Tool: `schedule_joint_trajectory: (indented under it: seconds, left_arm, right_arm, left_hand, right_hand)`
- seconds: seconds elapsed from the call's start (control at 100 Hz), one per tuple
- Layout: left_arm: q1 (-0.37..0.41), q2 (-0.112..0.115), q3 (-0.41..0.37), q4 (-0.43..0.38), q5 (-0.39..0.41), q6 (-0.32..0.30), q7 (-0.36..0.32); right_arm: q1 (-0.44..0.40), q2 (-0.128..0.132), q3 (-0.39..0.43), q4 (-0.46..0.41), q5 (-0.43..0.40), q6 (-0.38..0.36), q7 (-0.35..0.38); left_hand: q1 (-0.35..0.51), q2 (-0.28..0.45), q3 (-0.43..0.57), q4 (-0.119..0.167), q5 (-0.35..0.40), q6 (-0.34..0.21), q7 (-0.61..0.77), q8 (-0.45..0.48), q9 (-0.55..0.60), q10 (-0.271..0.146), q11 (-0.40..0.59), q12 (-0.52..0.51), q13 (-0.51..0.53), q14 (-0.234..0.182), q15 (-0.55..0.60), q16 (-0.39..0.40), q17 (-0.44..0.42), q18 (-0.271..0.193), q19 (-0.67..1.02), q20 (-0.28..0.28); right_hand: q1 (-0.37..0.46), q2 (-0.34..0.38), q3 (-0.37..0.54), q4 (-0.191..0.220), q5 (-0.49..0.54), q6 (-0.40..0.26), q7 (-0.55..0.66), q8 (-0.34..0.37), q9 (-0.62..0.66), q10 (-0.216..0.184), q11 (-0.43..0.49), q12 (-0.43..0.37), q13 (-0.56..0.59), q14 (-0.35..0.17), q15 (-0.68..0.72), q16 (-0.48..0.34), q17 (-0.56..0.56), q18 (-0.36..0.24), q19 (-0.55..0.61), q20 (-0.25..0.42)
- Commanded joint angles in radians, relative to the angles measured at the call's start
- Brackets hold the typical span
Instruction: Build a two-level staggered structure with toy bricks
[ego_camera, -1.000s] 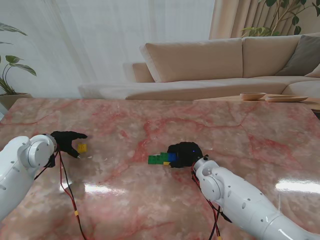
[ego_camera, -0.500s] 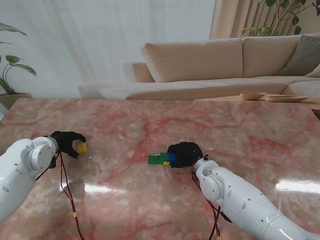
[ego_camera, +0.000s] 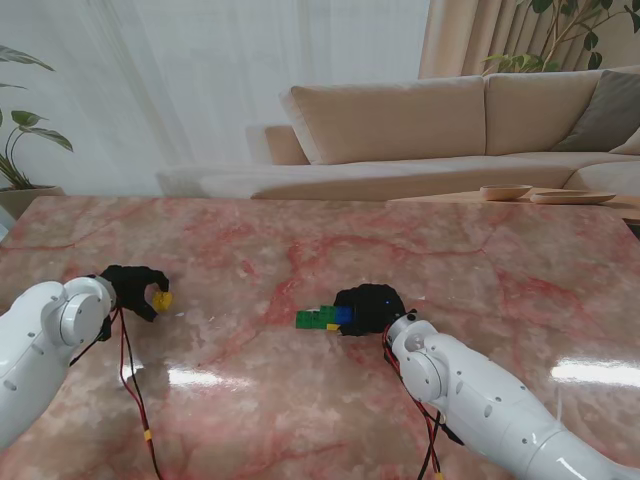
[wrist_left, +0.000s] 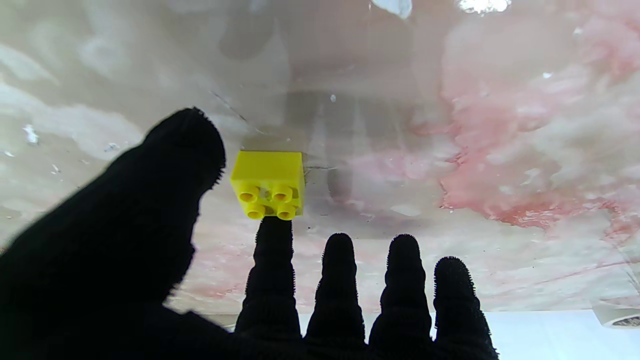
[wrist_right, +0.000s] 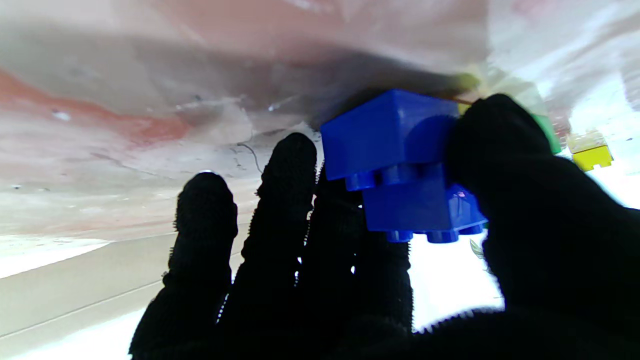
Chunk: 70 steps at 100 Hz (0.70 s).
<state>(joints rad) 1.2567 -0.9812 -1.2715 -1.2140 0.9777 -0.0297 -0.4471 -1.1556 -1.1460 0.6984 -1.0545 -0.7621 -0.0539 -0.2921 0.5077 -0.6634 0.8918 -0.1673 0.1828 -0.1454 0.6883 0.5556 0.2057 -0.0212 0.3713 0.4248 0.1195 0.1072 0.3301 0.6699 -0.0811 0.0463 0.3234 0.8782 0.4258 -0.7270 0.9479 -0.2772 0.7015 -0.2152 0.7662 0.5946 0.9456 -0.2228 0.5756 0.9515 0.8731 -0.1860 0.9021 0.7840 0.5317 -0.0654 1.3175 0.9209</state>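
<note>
Gripping blue bricks, right hand sits by green bricks. Left hand fingers spread, touching yellow brick on desk.

Bright daylight, glossy glare, blurred wrist-views.

Living room, beige sofa, houseplants (home)

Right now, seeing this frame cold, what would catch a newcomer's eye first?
Probably the bright bricks on the pink marble table. Near the centre, the right robot hand is shut on a blue brick at the end of a row of green bricks. At the left, the left robot hand brackets a lone yellow brick with thumb and index finger, apparently not yet gripping it.
</note>
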Motion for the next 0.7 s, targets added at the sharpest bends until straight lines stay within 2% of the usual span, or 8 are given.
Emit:
schedule_joint_trajectory:
  seconds: [0.0,0.05,0.1,0.39,0.48,0.69]
  left_arm:
    - [0.008,-0.001,0.006,0.009,-0.003,0.001,0.004]
    - [0.010,-0.001,0.007,0.010,-0.003,0.001,0.005]
    - [0.012,0.000,0.005,0.010,0.000,-0.002,0.001]
    - [0.025,0.005,-0.018,0.002,0.020,-0.024,-0.021]
    - [0.030,0.006,-0.020,0.000,0.028,-0.027,-0.021]
    - [0.037,0.005,-0.015,0.007,0.041,-0.036,0.006]
  right_arm:
    - [-0.015,0.000,-0.008,0.017,0.000,0.001,0.020]
    - [-0.016,0.001,-0.007,0.016,-0.001,0.001,0.021]
    - [-0.018,0.001,-0.007,0.013,-0.002,0.002,0.023]
    - [-0.020,0.002,-0.006,0.009,-0.002,0.005,0.024]
    - [-0.020,0.001,-0.008,0.010,-0.003,0.006,0.021]
    - [-0.025,0.001,-0.011,0.009,-0.012,0.010,0.009]
  left_hand:
    - [0.018,-0.020,0.042,0.012,-0.025,-0.021,0.018,0.014,0.018,-0.007,0.018,0.014,0.012,-0.029,0.027,0.012,0.001,-0.017,0.024,-0.015]
    - [0.021,-0.018,0.041,0.013,-0.052,-0.014,-0.018,-0.003,0.018,-0.010,0.018,0.015,0.012,-0.029,0.028,0.012,0.001,-0.017,0.024,-0.018]
    - [0.025,-0.019,0.041,0.014,-0.037,-0.011,-0.101,-0.068,0.019,-0.011,0.018,0.014,0.012,-0.027,0.027,0.011,0.000,-0.016,0.025,-0.023]
    - [0.091,0.013,0.094,0.036,-0.037,-0.036,-0.106,-0.101,0.014,-0.014,0.015,0.010,0.015,-0.028,0.026,0.009,0.000,-0.016,0.023,-0.025]
    - [0.097,0.021,0.104,0.041,-0.040,-0.037,-0.081,-0.090,0.018,-0.015,0.020,0.011,0.019,-0.029,0.030,0.011,0.001,-0.017,0.030,-0.021]
    - [0.106,0.059,0.102,0.045,-0.051,-0.070,0.064,0.025,0.039,-0.014,0.044,0.022,0.029,-0.031,0.047,0.018,0.005,-0.018,0.054,-0.029]
  right_hand:
    - [0.076,0.054,0.088,-0.010,0.063,-0.111,0.088,0.010,0.085,0.001,-0.003,-0.040,0.023,-0.011,0.011,0.020,-0.005,0.004,0.029,-0.007]
    - [0.076,0.054,0.088,-0.010,0.063,-0.111,0.088,0.010,0.085,0.001,-0.003,-0.040,0.023,-0.011,0.011,0.020,-0.005,0.004,0.029,-0.007]
    - [0.076,0.055,0.088,-0.010,0.063,-0.111,0.088,0.010,0.085,0.001,-0.002,-0.040,0.024,-0.012,0.011,0.020,-0.005,0.004,0.029,-0.007]
    - [0.076,0.055,0.088,-0.010,0.062,-0.111,0.088,0.010,0.085,0.001,-0.002,-0.039,0.023,-0.011,0.011,0.020,-0.005,0.004,0.028,-0.007]
    - [0.074,0.056,0.087,-0.010,0.060,-0.111,0.087,0.010,0.083,0.000,-0.003,-0.039,0.022,-0.012,0.011,0.020,-0.005,0.004,0.028,-0.007]
    - [0.071,0.059,0.083,-0.011,0.057,-0.113,0.086,0.011,0.080,-0.001,-0.003,-0.040,0.019,-0.014,0.010,0.020,-0.006,0.002,0.028,-0.007]
